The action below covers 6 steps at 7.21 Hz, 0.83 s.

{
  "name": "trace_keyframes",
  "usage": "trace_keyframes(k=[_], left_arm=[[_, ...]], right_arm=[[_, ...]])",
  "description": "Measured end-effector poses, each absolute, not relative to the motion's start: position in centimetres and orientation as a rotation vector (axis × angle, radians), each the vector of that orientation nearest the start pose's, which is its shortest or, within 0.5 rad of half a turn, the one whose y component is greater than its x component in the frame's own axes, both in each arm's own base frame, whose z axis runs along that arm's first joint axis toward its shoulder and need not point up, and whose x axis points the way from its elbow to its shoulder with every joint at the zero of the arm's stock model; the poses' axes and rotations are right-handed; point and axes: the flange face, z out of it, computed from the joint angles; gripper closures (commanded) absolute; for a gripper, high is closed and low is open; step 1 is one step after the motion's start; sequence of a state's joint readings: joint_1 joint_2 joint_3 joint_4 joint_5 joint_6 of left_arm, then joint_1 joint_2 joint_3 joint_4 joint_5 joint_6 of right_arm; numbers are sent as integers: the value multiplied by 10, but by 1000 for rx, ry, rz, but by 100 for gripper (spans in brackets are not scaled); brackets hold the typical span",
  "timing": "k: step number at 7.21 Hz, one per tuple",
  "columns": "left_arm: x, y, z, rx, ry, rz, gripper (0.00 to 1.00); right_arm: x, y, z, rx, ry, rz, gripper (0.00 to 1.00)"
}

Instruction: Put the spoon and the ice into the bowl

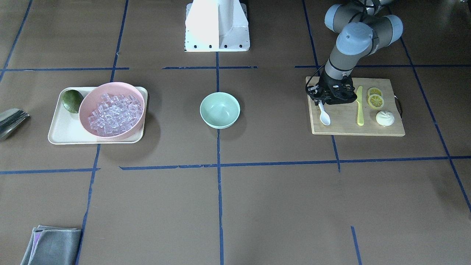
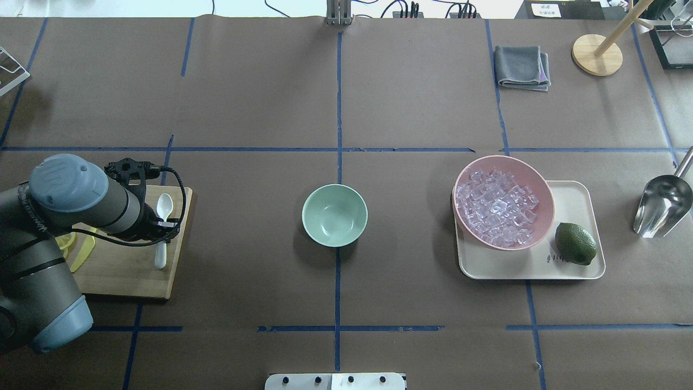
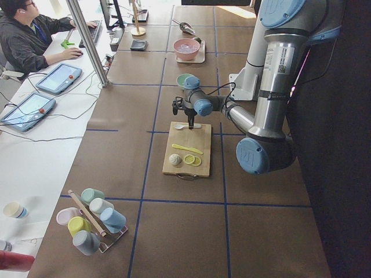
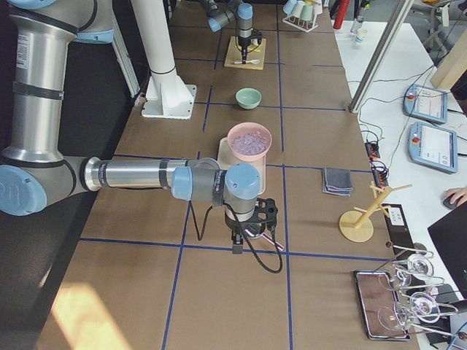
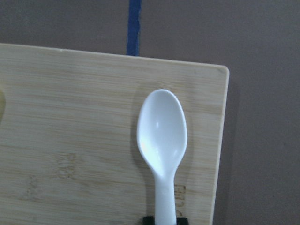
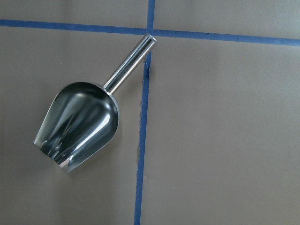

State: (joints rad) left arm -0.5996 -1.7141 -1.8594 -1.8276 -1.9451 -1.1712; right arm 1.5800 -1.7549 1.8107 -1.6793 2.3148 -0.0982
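The left pincer (image 1: 322,101) pinches the handle of the spoon (image 5: 161,140), whose scoop lies flat on the cutting board (image 5: 70,140) just ahead of the fingertips. The bowl (image 1: 219,109) stands well apart from it, with the ice (image 1: 114,113) in a pink bowl (image 1: 110,87) farther off. The right pincer (image 4: 239,240) hangs over a metal scoop (image 6: 79,124) on the surface (image 1: 257,202); it is spread.

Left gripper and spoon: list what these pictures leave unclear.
- Left gripper: fingertips cut off by the left wrist view's bottom edge, hidden under the wrist overhead; grip on the spoon clear all the same.
- Spoon handle's end: covered by the gripper in the front-facing view.
- Right gripper: small, exterior right only; open, though.
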Motion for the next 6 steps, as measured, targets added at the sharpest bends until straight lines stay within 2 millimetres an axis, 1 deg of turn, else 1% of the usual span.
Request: trace_keyframes(k=[2, 3, 4, 6], left_arm=[[401, -391, 417, 20, 785, -55, 100], [402, -392, 403, 34, 803, -44, 100], [407, -395, 385, 64, 829, -9, 100], [422, -402, 341, 189, 876, 183, 100]], right_arm=[[70, -409, 637, -11, -746, -65, 0], [70, -409, 637, -10, -746, -65, 0], [70, -409, 637, -10, -746, -65, 0], [70, -409, 637, -10, -746, -65, 0]])
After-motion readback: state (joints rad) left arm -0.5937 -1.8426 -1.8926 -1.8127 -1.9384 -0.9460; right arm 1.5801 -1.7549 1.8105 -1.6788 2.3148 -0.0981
